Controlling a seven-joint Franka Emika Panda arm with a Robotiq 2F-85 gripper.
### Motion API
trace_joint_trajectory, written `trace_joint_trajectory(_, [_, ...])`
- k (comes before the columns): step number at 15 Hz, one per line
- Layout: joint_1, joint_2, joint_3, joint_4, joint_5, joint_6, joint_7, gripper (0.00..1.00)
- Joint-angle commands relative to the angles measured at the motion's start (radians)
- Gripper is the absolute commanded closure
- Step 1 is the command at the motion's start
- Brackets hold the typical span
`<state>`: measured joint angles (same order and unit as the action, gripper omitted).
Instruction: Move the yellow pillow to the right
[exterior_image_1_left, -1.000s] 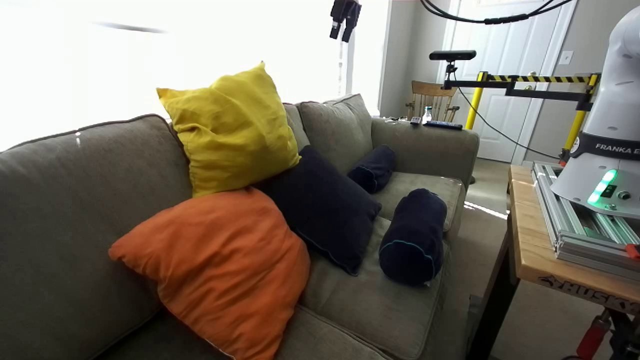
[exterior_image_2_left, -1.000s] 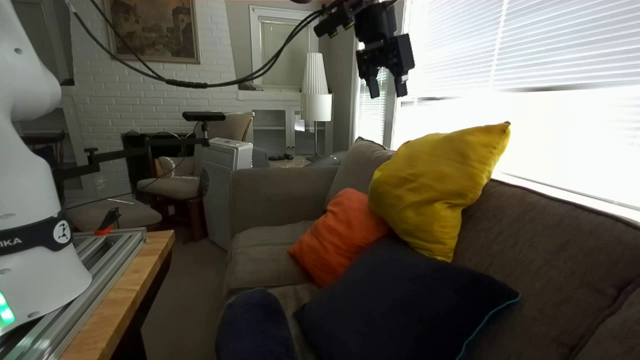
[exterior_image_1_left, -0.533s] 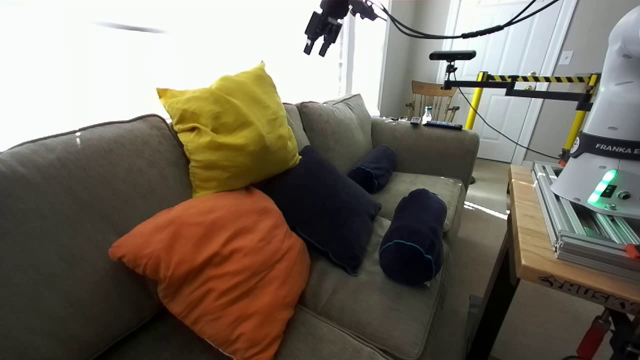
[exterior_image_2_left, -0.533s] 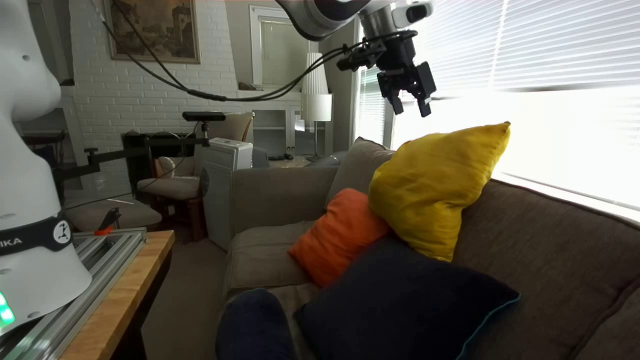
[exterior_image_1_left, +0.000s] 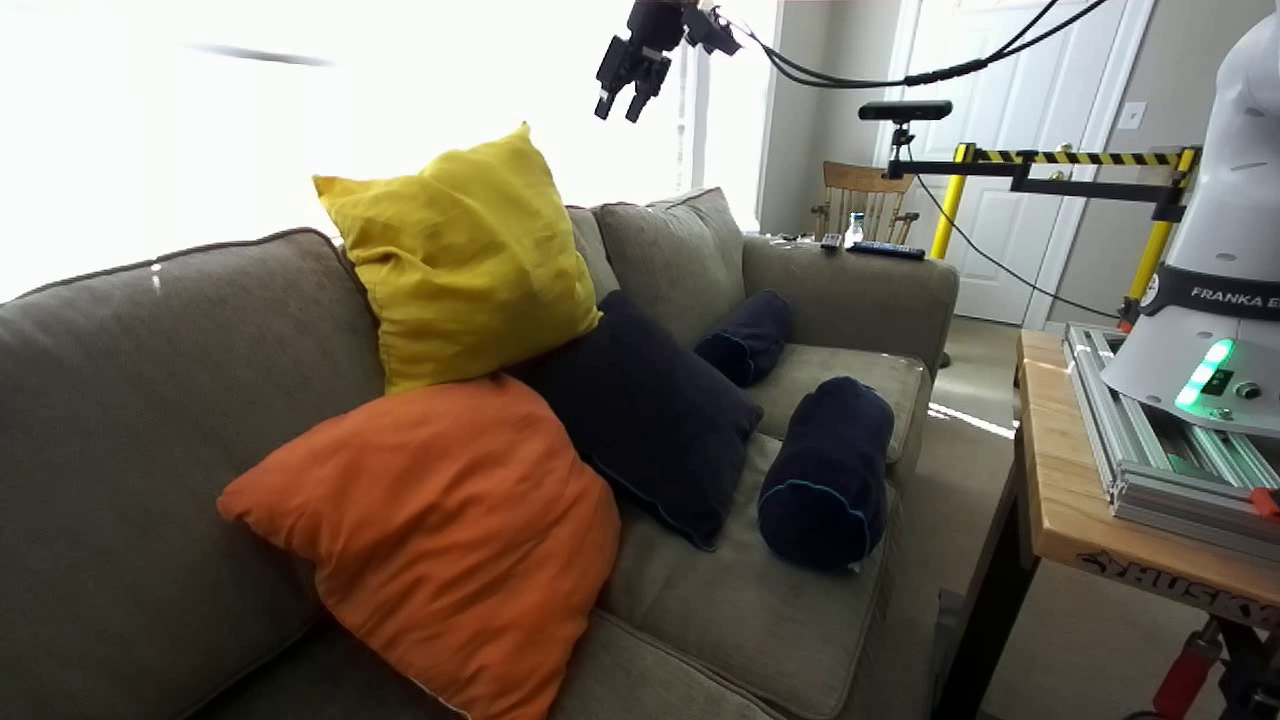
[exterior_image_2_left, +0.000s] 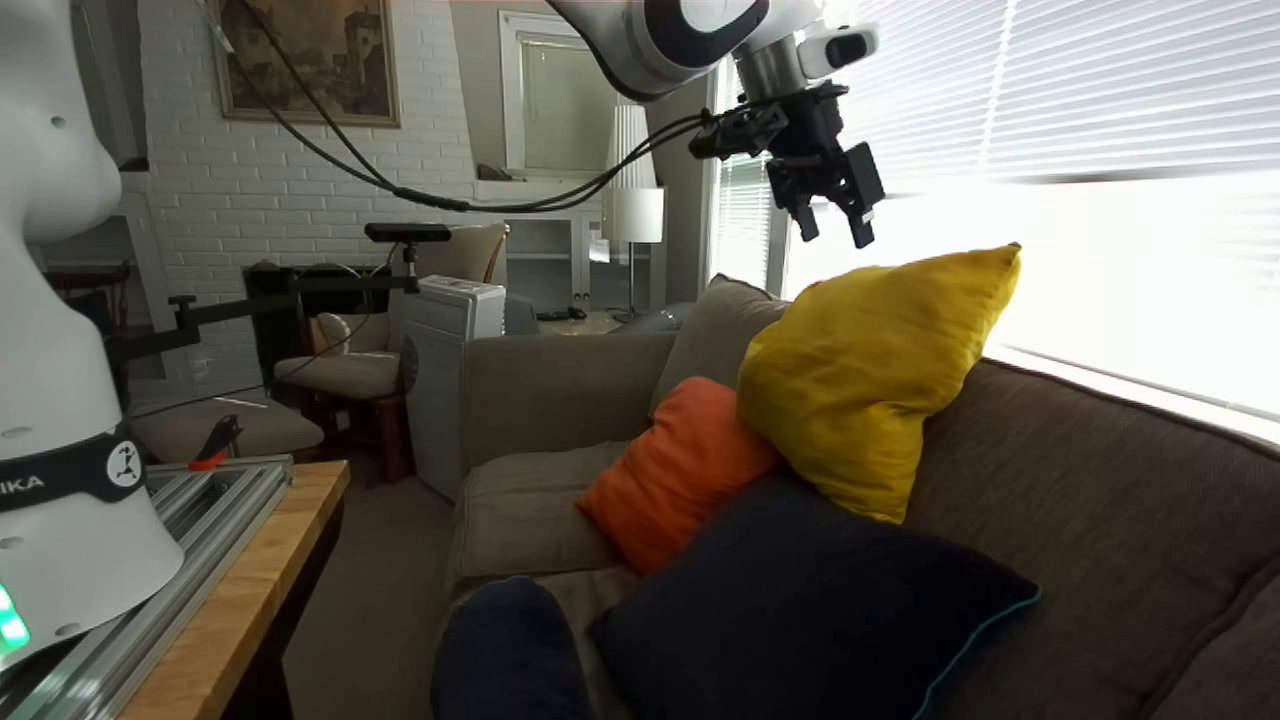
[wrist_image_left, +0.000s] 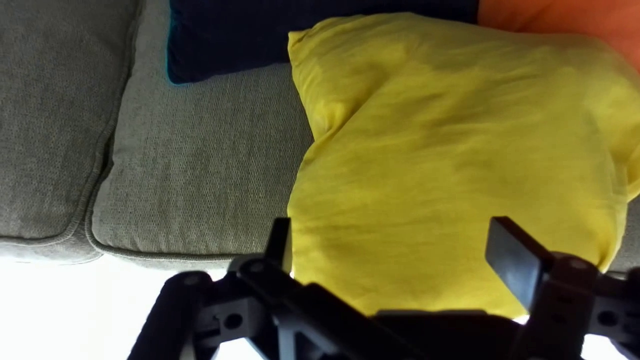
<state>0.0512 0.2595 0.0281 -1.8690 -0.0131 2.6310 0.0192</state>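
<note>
Since the earlier pictures, the fingers have come lower and nearer to the yellow pillow, as I can see in both exterior views. I have the fingers spread wide, and they hang higher than the pillow, apart from it. In the wrist view, the pillow shows beyond the gap between them. It leans against the sofa back, and its lower part meets the orange pillow and the square navy pillow.

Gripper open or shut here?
Open: the gripper has its fingers wide apart in the wrist view; both exterior views show it clear of the yellow pillow.
</note>
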Motion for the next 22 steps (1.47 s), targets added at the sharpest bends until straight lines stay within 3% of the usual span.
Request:
trace_joint_trajectory(1, [-0.009, 0.087, -0.007, 0.053, -0.014, 0.076, -0.021, 0.0])
trace_joint_trajectory(7, [-0.033, 0.21, 0.036, 0.141, 0.029, 0.186, -0.091, 0.0])
trace_joint_trajectory(13, [-0.078, 0.329, 0.125, 0.222, 0.039, 0.273, -0.2, 0.0])
trace_joint_trajectory(22, [-0.14, 0.507, 0.209, 0.386, 0.0, 0.29, -0.379, 0.0])
